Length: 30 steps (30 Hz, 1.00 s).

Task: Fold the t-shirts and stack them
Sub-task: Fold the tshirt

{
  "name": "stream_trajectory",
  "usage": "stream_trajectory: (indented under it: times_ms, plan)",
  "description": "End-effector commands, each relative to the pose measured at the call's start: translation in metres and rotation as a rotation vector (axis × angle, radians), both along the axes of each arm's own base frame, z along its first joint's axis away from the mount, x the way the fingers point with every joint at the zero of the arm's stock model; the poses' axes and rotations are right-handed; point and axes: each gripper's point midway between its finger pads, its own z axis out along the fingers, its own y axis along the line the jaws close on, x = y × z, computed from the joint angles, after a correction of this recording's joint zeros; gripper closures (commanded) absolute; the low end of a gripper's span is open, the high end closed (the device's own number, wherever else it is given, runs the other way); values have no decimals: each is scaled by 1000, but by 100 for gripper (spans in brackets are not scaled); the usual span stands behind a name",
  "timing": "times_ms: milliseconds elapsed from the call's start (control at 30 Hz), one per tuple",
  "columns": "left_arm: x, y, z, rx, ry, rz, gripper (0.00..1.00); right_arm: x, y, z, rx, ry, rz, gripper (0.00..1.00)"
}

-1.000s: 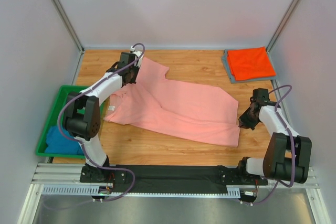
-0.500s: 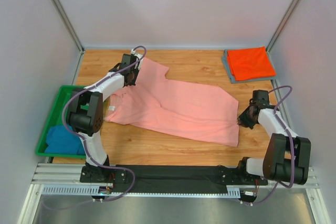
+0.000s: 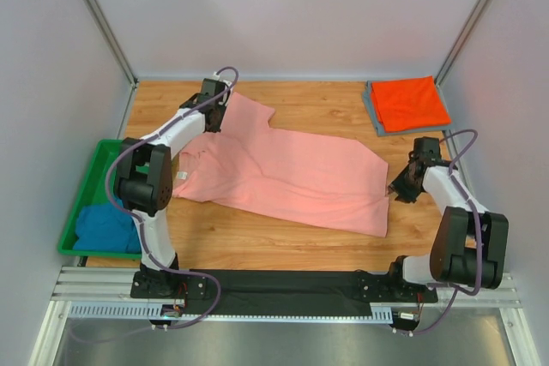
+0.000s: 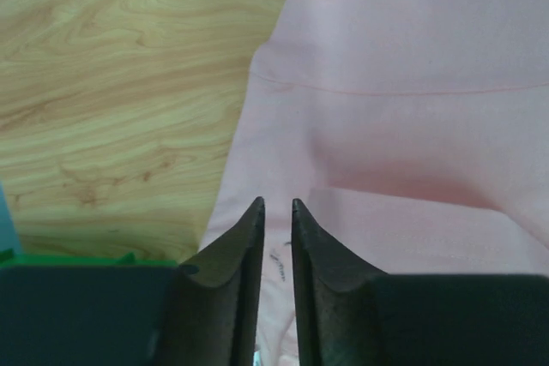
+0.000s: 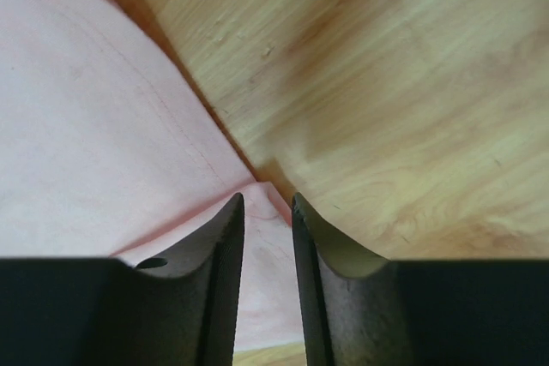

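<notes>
Sprawling salmon-pink t-shirt (image 3: 300,177), both jaws narrowly parted at its edges, green bin (image 3: 81,195) left, orange-red t-shirt (image 3: 410,102) right.

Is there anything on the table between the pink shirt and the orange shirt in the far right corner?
Nothing visible does. Only bare table lies between the pink shirt and the orange shirt. The right end effector is at the pink shirt's right edge, to the near side of that path.

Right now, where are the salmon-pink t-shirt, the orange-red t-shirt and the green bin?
salmon-pink t-shirt (image 3: 292,173), top view, middle of its body.
orange-red t-shirt (image 3: 410,102), top view, centre of the folded top.
green bin (image 3: 89,184), top view, bare left side.
</notes>
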Motion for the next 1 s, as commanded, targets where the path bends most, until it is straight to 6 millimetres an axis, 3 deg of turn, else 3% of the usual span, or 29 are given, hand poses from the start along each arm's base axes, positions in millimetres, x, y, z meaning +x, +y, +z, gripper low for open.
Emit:
stream_trajectory:
  times_ms: [0,67,133,267,333,367,400,467,633,700,833,967]
  plan:
    - [15,6,39,-13,-51,77,71,-3,-20,34,-102,60,-61,69]
    - [16,-1,61,-60,-54,79,67,-5,-20,58,-99,67,-92,69]
    - [10,-6,80,-112,-55,102,43,-15,-6,67,-48,86,-87,72]
    - [-15,-30,95,-271,6,106,43,-24,39,61,80,104,-5,77]
    - [-34,-46,87,-332,54,68,44,-31,50,47,98,117,9,80]
    - [-42,-51,95,-364,45,52,44,-25,60,44,124,86,29,81]
    - [-54,-55,86,-375,84,37,45,-31,63,33,144,102,16,82]
    - [-66,-58,88,-396,106,27,45,-30,72,22,153,98,43,83]
    - [-105,-59,79,-409,247,10,46,-53,51,-16,36,285,74,86]
    - [-116,-56,80,-400,278,4,46,-60,25,-26,-92,356,58,87]
    - [-134,-47,84,-381,288,19,47,-60,-10,-31,-201,434,34,88]
    - [-154,-36,73,-350,316,55,48,-65,-32,-30,-209,484,-14,89]
